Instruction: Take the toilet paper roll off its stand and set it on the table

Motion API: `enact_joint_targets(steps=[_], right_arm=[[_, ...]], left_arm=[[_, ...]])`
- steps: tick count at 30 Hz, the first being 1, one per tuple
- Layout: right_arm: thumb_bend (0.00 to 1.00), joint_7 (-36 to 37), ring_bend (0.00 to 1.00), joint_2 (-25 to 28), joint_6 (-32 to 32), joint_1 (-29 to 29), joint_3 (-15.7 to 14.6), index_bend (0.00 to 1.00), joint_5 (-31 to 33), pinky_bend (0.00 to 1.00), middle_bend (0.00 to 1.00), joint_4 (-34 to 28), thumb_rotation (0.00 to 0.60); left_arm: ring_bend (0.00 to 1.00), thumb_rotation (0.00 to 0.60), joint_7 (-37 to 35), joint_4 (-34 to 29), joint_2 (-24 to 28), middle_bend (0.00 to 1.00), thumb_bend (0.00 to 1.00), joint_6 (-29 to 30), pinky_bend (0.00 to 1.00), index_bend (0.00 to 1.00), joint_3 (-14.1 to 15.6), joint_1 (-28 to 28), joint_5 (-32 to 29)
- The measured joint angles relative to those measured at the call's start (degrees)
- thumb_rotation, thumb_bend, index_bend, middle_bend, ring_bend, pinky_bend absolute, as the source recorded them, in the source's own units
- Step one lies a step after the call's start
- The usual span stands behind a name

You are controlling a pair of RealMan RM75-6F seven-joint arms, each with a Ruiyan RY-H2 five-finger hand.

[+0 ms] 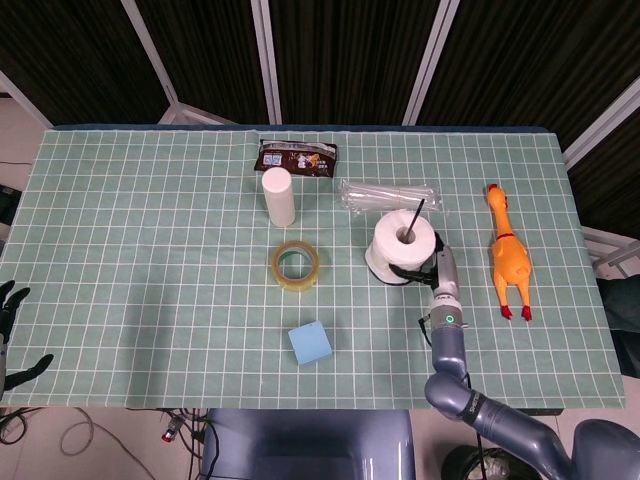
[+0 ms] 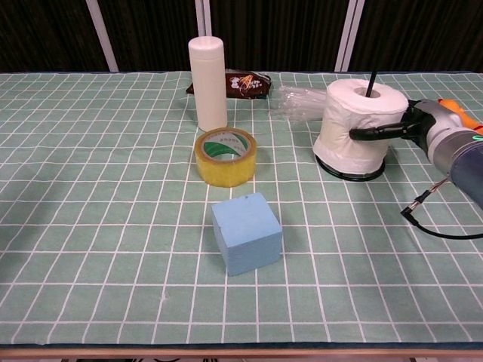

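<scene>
The white toilet paper roll sits on its stand, whose thin black rod sticks up through the core and whose dark base shows under the roll. The roll leans a little. My right hand is at the roll's right side, with dark fingers wrapped across its front face, gripping it. My left hand hangs off the table's left front edge, holding nothing, its fingers apart.
A white cylinder and a yellow tape roll stand left of the roll. A blue cube lies nearer the front. Behind are a snack packet and a clear plastic bag. A rubber chicken lies to the right.
</scene>
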Motion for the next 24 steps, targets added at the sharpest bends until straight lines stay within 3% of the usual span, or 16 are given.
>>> enact_joint_targets(steps=[7, 13, 19, 24], right_arm=[[0.00, 1.3, 0.12, 1.8, 1.2, -1.0, 0.4, 0.46, -3.1, 0.00, 0.38, -3.5, 0.600], [0.00, 0.7, 0.12, 6.6, 0.7, -1.9, 1.6, 0.46, -3.7, 0.00, 0.38, -9.4, 0.600], [0.00, -2.4, 0.12, 15.1, -0.8, -2.7, 4.2, 0.46, -2.3, 0.00, 0.38, -17.5, 0.600], [0.00, -5.0, 0.12, 24.6, -2.4, -3.8, 8.1, 0.46, 1.0, 0.00, 0.38, -25.3, 0.600]], left_arm=[[0.00, 0.600, -0.2, -0.1, 0.1, 0.04, 0.07, 0.0, 0.00, 0.15, 0.0, 0.0, 0.0], [0.00, 0.600, 0.0, -0.2, 0.1, 0.04, 0.07, 0.1, 0.00, 0.15, 0.1, 0.1, 0.1], [0.00, 0.600, 0.1, -0.3, 0.0, 0.04, 0.07, 0.3, 0.00, 0.15, 0.0, 0.2, 0.0], [0.00, 0.600, 0.4, -0.4, -0.1, 0.04, 0.07, 0.1, 0.00, 0.14, 0.2, 0.1, 0.2]])
